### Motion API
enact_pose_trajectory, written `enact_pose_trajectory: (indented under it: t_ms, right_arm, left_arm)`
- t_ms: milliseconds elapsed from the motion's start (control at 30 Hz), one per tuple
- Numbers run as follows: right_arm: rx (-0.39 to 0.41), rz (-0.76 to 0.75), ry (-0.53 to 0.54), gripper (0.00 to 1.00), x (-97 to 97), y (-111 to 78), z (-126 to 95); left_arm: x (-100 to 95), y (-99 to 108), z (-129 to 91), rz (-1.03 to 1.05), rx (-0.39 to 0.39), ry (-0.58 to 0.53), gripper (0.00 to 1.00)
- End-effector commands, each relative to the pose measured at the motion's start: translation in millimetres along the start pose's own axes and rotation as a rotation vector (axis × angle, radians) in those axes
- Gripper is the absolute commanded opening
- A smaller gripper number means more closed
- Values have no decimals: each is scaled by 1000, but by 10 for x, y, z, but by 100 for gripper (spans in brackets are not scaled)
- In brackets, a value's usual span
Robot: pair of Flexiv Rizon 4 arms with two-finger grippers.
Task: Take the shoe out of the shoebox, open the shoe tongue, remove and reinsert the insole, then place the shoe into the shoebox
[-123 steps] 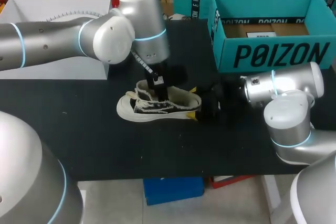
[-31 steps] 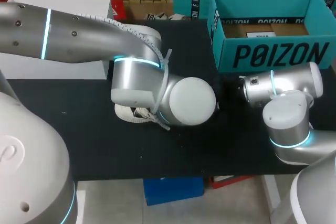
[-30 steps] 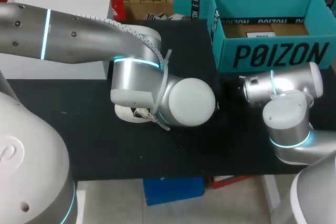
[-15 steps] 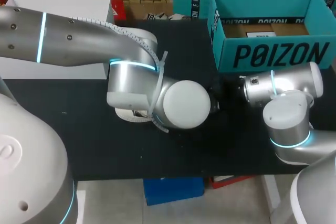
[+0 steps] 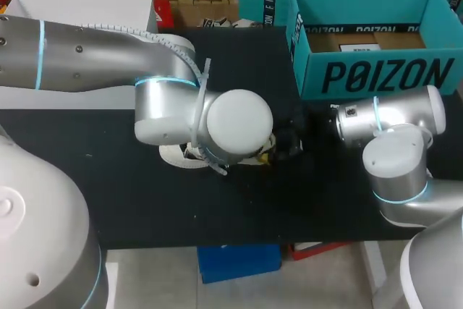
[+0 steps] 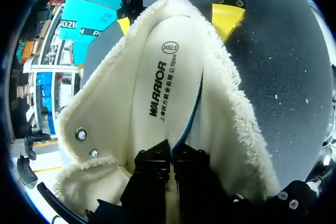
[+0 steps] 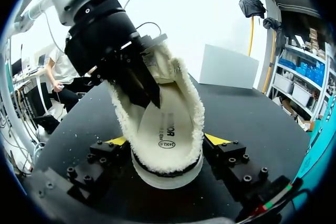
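The left gripper (image 6: pixel 170 151) reaches down into the shoe (image 7: pixel 169 109). Its black fingers (image 6: pixel 155 167) are pressed almost together on the insole (image 6: pixel 160 85), and the insole's thin blue edge runs into the slit between them, so it pinches that edge. In the right wrist view the same fingers slant down past the shoe's fleece lining (image 7: pixel 195 103) toward the middle of the footbed.

The right gripper (image 7: pixel 167 141) stands wide apart at the shoe's heel, one yellow fingertip (image 7: pixel 216 139) against each side of the sole, so it clamps the heel from two sides.

The left arm (image 5: pixel 166 110) comes in low over the shoe, its wrist and last joint covering most of it; only the toe (image 5: pixel 173 155) and a bit of the heel end show past the arm. The right arm (image 5: pixel 391 128) lies level behind the shoe's heel, pointing at it.

The shoe sits sole-down on the black table (image 5: pixel 94 179), outside the teal shoebox (image 5: pixel 376 74), which stands open beyond the shoe's heel end and apart from it.
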State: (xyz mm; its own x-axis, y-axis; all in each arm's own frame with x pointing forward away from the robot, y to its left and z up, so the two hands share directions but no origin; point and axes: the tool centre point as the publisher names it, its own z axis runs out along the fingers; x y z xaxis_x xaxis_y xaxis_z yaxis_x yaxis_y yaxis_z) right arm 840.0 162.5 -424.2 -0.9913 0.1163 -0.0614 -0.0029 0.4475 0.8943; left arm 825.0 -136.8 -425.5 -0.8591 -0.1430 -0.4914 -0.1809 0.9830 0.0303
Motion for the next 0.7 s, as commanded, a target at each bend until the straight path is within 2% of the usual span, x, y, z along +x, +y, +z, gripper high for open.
enact_pose_trajectory:
  t_ms: [33,467,700]
  right_arm:
    - [3,1,1,0,-21,-11,-7]
    - [3,1,1,0,-21,-11,-7]
    - [3,1,1,0,-21,-11,-7]
  left_arm:
    - [-53,40,898,15,52,82,0]
    - [88,-218,581,105,137,232,0]
    - [15,-279,390,147,210,314,0]
